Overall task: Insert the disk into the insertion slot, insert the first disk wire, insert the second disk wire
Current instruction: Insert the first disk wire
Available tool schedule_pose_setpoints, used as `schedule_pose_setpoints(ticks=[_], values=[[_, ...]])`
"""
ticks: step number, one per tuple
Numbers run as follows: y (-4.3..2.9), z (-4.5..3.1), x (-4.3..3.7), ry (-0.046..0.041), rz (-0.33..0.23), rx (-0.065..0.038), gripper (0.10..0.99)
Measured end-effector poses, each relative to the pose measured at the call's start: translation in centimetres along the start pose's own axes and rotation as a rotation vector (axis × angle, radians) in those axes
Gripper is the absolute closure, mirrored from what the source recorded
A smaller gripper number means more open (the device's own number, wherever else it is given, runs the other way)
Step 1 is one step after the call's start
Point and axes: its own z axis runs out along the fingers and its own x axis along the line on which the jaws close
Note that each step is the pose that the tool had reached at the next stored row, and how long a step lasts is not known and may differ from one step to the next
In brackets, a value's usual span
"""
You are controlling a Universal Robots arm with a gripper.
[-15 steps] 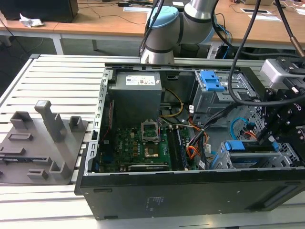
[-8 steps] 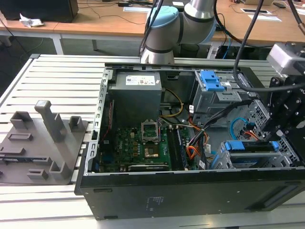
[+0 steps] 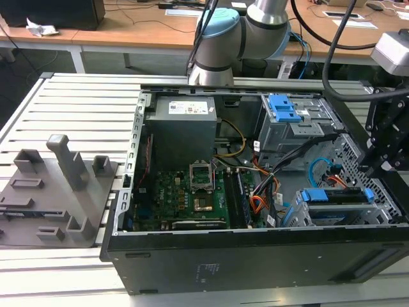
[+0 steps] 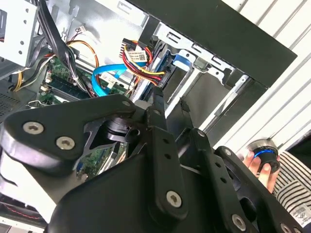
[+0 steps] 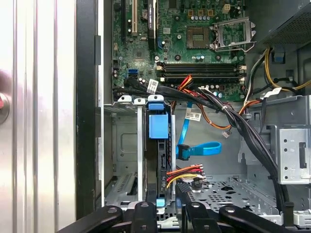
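The disk (image 5: 158,127) sits edge-on in the insertion slot (image 5: 124,145); the tool (image 4: 170,99) hovers close by it; spread or pinching, I cannot tell.

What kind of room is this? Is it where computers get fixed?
Probably a robotics lab or workshop: a robot arm leans over an open computer case on a slatted metal table, with wooden desks behind.
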Motion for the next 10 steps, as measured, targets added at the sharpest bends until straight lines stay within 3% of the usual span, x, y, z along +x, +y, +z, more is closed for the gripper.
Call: schedule_pose_setpoints(ticks=[3, 5, 7, 10], values=[[0.00, 0.00, 0.00, -0.0001, 0.000, 0.000, 0.871], [0.00, 0.00, 0.00, -0.0002, 0.000, 0.000, 0.980], [0.10, 0.00, 0.00, 0.0000, 0.000, 0.000, 0.980], [0.84, 0.24, 0.01, -0.0001, 0.000, 0.000, 0.980]])
